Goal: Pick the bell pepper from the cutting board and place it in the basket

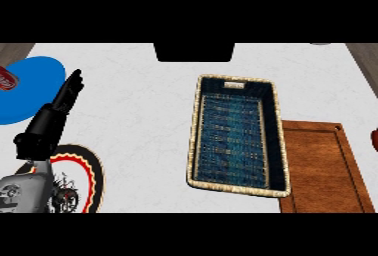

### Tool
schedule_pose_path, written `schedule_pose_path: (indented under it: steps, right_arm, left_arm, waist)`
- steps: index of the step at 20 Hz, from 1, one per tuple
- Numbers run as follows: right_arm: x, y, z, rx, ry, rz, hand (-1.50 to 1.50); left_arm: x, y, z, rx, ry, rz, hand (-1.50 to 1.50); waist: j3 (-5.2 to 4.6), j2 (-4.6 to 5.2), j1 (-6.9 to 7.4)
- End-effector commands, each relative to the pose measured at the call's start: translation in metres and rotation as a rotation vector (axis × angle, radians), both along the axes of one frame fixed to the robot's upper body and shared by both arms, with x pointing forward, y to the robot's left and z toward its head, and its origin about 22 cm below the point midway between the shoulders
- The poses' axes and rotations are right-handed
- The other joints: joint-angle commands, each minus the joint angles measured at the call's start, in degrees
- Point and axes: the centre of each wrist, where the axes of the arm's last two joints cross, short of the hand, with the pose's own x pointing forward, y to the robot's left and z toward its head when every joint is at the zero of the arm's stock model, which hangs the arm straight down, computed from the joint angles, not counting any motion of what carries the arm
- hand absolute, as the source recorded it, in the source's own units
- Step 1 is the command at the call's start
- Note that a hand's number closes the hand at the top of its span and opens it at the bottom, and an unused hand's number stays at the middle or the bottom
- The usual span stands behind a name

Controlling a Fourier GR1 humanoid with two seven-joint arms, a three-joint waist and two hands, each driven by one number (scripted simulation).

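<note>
Grey forearm, black left hand [65, 97] straight-fingered, rectangular woven basket [193, 135]

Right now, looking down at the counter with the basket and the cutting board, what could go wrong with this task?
1. The cutting board shows bare wood; only a red sliver sits at the view's right edge, so the pepper may be mostly out of sight.
2. The right hand is not in view, so its grasp cannot be checked.
3. The left hand, fingers straight, rests far from the basket, beside a blue plate; moving it could nudge that.
</note>
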Motion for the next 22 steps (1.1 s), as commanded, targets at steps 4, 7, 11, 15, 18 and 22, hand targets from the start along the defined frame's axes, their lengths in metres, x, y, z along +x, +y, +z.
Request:
schedule_pose_path:
  steps: [4, 7, 11, 15, 18, 22]
  right_arm:
    - [0.013, -0.006, 0.068, 0.251, -0.428, 0.035, 1.5]
    - [0.027, 0.011, 0.096, 0.514, -0.575, 0.125, 1.5]
    - [0.021, 0.022, 0.14, 0.664, -0.614, 0.234, 1.5]
    - [0.013, 0.053, 0.213, 0.668, -0.622, 0.321, 1.5]
    - [0.002, 0.074, 0.243, 0.696, -0.595, 0.401, 1.5]
    - [-0.011, 0.11, 0.287, 0.724, -0.537, 0.393, 1.5]
  left_arm:
    - [-0.005, -0.002, 0.009, -0.011, 0.017, 0.012, 0.0]
    - [-0.006, 0.007, -0.001, -0.007, 0.03, 0.014, 0.0]
    - [-0.009, 0.005, 0.011, -0.005, 0.008, 0.024, 0.0]
    - [-0.004, 0.001, 0.005, 0.0, 0.014, 0.026, 0.0]
    - [-0.006, 0.019, 0.002, 0.006, -0.003, 0.025, 0.0]
    - [0.0, 0.01, -0.002, 0.0, 0.014, 0.039, 0.0]
  waist:
    - [0.01, -0.73, -0.85]
    - [-0.07, -0.89, -1.09]
    - [-0.1, -0.91, -1.22]
    - [-0.16, -0.65, -1.02]
    - [-0.18, -0.56, -1.0]
    - [-0.22, -0.56, -1.01]
